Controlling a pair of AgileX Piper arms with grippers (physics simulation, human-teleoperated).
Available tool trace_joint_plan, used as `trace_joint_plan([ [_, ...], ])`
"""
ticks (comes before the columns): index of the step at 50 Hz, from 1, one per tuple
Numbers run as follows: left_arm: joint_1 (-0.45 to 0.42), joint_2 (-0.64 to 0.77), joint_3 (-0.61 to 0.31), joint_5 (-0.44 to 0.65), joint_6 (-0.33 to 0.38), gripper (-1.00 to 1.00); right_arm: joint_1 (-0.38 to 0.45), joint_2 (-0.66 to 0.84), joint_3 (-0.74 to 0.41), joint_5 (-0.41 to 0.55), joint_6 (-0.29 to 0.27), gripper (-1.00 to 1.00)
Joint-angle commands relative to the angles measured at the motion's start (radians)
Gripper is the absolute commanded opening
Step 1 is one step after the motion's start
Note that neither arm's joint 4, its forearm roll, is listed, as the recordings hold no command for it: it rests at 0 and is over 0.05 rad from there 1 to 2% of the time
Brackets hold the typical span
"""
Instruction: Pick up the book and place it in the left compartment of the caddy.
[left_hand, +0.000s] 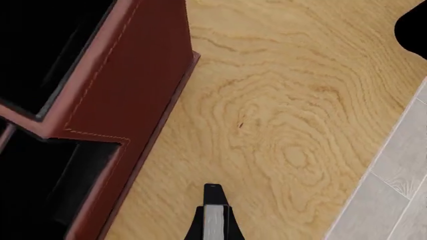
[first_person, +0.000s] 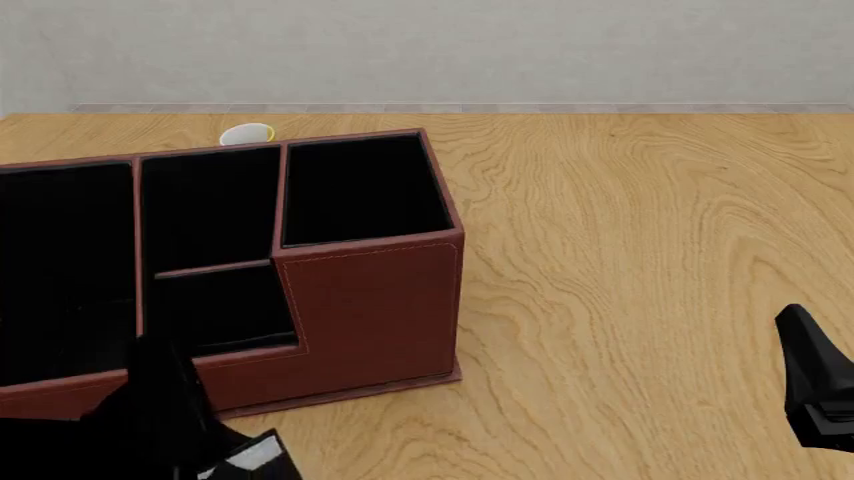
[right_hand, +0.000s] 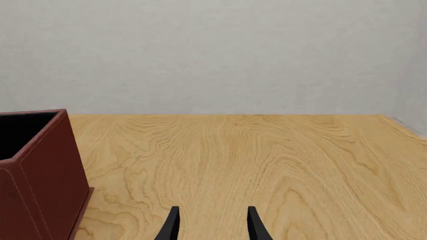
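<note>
The left end effector (left_hand: 212, 220) is clamped on the book (left_hand: 213, 222), fingers tight on either black cover with the white page strip showing between them in the left wrist view. Held edge-on like that, the book looks ready to slide in upright rather than flat. From the front, arm and book (first_person: 254, 458) hang low at the near-left corner of the counter (first_person: 641, 260), just in front of the caddy (first_person: 380, 310), which sits toward the left edge. The left compartment (first_person: 67, 270) lies directly beyond, its low front wall facing the arm, likely the easiest way in. The book is not yet over it; I'd judge the carry about halfway, with a lift over that wall to come. The right end effector (right_hand: 212, 222) idles near the right edge, fingers apart, holding nothing, well clear. A small white cup (first_person: 248, 134) stands behind the caddy.
</note>
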Motion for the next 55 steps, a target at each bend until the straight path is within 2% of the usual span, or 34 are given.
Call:
trace_joint_plan([
  [1, 0.052, -0.112, -0.092, 0.159, 0.028, -1.00, 0.000, -0.004, 0.001, 0.003, 0.000, 1.00],
  [11, 0.125, -0.230, -0.151, 0.313, 0.044, -1.00, 0.000, -0.004, 0.001, 0.003, 0.000, 1.00],
  [15, 0.161, -0.274, -0.188, 0.378, 0.038, -1.00, 0.000, -0.004, 0.001, 0.003, 0.000, 1.00],
  [19, 0.196, -0.310, -0.212, 0.434, 0.000, -1.00, 0.000, -0.004, 0.001, 0.003, 0.000, 1.00],
  [30, 0.296, -0.400, -0.281, 0.577, 0.027, -1.00, 0.000, -0.004, 0.001, 0.003, 0.000, 1.00],
  [41, 0.399, -0.433, -0.286, 0.590, 0.054, -1.00, 0.000, -0.004, 0.001, 0.003, 0.000, 1.00],
  [43, 0.443, -0.445, -0.283, 0.590, 0.089, -1.00, 0.000, -0.004, 0.001, 0.003, 0.000, 1.00],
  [46, 0.458, -0.449, -0.281, 0.590, 0.070, -1.00, 0.000, -0.004, 0.001, 0.003, 0.000, 1.00],
  [55, 0.538, -0.459, -0.297, 0.590, 0.079, -1.00, 0.000, -0.004, 0.001, 0.003, 0.000, 1.00],
])
